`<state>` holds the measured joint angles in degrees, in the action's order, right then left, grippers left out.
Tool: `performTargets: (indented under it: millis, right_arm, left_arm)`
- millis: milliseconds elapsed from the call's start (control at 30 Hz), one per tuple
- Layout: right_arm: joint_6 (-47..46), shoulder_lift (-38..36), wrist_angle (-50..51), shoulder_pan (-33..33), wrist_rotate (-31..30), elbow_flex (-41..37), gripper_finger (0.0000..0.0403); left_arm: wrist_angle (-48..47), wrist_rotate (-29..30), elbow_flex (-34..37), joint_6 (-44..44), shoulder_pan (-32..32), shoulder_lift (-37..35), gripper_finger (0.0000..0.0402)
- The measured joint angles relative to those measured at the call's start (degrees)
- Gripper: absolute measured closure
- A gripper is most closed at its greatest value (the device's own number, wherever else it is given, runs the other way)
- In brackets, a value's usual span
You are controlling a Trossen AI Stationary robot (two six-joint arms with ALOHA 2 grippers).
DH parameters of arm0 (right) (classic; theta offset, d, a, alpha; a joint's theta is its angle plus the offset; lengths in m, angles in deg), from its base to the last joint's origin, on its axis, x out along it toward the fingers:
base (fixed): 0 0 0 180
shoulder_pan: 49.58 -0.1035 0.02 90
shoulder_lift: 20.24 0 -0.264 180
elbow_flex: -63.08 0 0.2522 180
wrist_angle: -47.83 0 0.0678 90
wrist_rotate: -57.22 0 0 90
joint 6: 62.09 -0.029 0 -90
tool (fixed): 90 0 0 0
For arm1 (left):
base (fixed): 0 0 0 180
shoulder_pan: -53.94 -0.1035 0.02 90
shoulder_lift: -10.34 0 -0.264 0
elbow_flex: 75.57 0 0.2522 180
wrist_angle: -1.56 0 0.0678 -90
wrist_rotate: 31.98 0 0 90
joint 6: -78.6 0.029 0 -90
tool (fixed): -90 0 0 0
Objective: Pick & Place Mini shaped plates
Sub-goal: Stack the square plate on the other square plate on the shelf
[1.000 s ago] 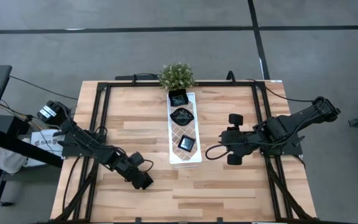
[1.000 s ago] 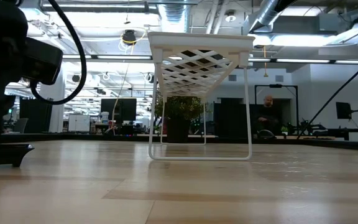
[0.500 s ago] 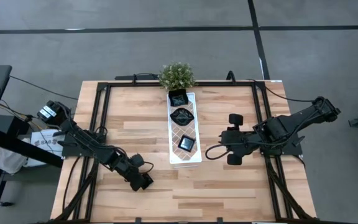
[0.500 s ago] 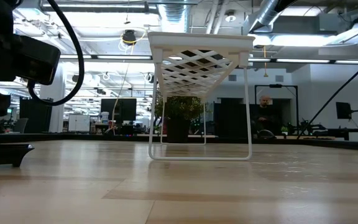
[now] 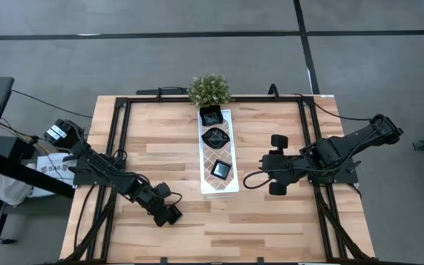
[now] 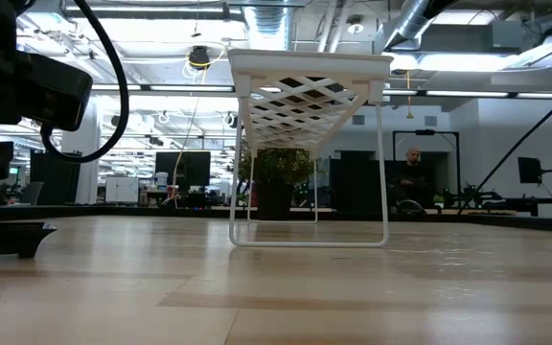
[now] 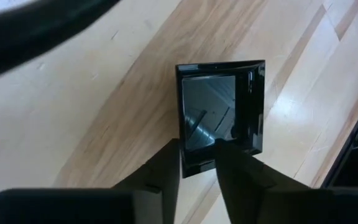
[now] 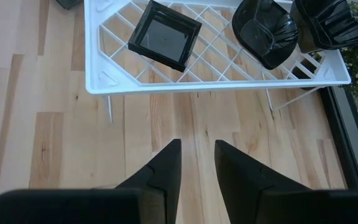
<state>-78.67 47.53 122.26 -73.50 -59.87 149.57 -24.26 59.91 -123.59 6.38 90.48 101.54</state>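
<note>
A square glossy black mini plate [image 7: 221, 109] lies on the wooden table near its near-left part, under my left gripper [image 7: 198, 149] [image 5: 171, 216]. That gripper points down with a narrow gap. One finger stands outside one corner of the plate and the other over its inside. Three more black mini plates [image 5: 210, 115] [image 5: 216, 138] [image 5: 221, 170] sit on the white lattice tray [image 5: 219, 187]. The right wrist view shows them too: a square one [image 8: 165, 34] and two wavy ones [image 8: 266, 31] [image 8: 325, 22]. My right gripper [image 8: 197, 144] [image 5: 267, 168] waits right of the tray, narrowly open and holding nothing. My left gripper stands from above over one corner [image 7: 194, 165] of the square plate, which lies flat on the table. Whether either finger touches the plate, I cannot tell.
The tray [image 6: 310, 91] stands on thin white legs at the table's middle, running from near to far. A potted plant [image 5: 210, 90] stands at its far end. Black frame rails run along the table's left and right sides. Bare wood lies on both sides of the tray.
My left arm's wrist has shifted slightly toward the table's near edge and then kept still. The plates on the tray and my right arm have not moved.
</note>
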Motion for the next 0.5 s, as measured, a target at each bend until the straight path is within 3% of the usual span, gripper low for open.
performTargets:
  millis: [333,500]
  right_arm:
    - [-0.01,0.0,0.0,0.0,0.0,0.0,0.0311]
    - [-0.02,0.0,0.0,0.0,0.0,0.0,0.0311]
  left_arm:
    - [1.27,0.02,0.0,0.0,0.0,0.0,0.0373]
    - [2.07,1.47,-0.02,-0.02,0.0,0.0,0.0386]
